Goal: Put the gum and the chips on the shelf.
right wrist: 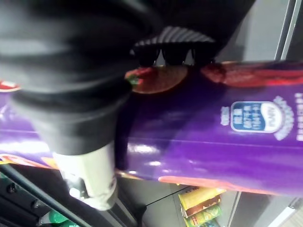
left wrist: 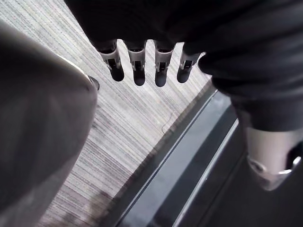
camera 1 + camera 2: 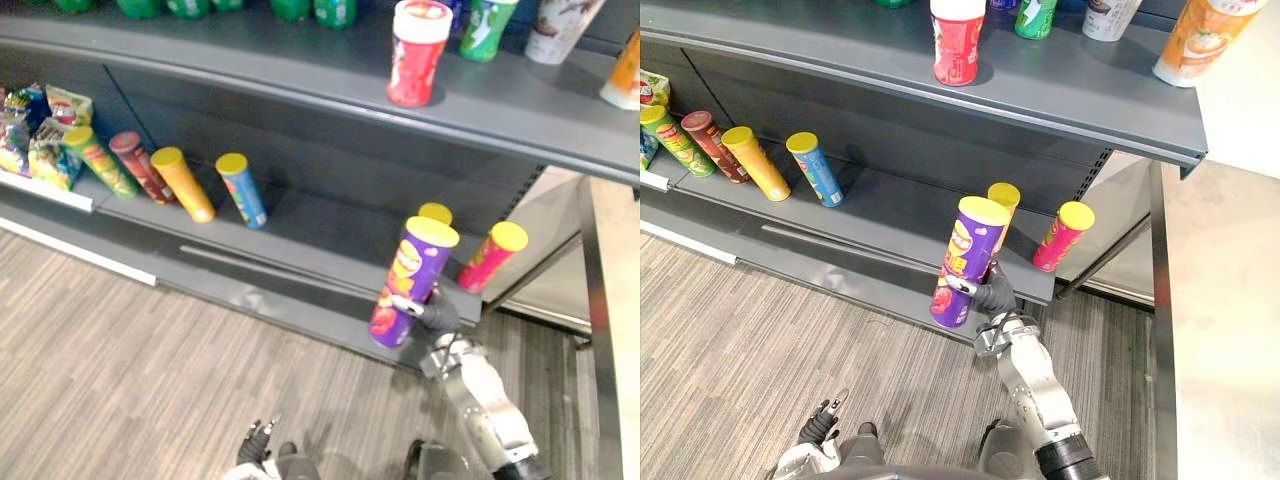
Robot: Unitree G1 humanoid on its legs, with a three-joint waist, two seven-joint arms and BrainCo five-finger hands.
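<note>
A purple chips can [image 3: 410, 280] with a yellow lid is held nearly upright in front of the lower shelf [image 3: 300, 225], tilted slightly. My right hand [image 3: 437, 312] is shut on its lower part, with fingers and thumb wrapped round the can [image 1: 227, 137]. Whether the can's base touches the shelf edge I cannot tell. My left hand [image 3: 258, 440] hangs low over the floor, its fingers [image 2: 137, 71] straight and holding nothing.
A pink can [image 3: 492, 256] and a yellow-lidded can [image 3: 435, 213] stand just behind the purple one. Several cans, among them a blue one [image 3: 241, 190], lean further left, beside snack bags [image 3: 40, 130]. The upper shelf carries a red tub [image 3: 417, 52] and bottles.
</note>
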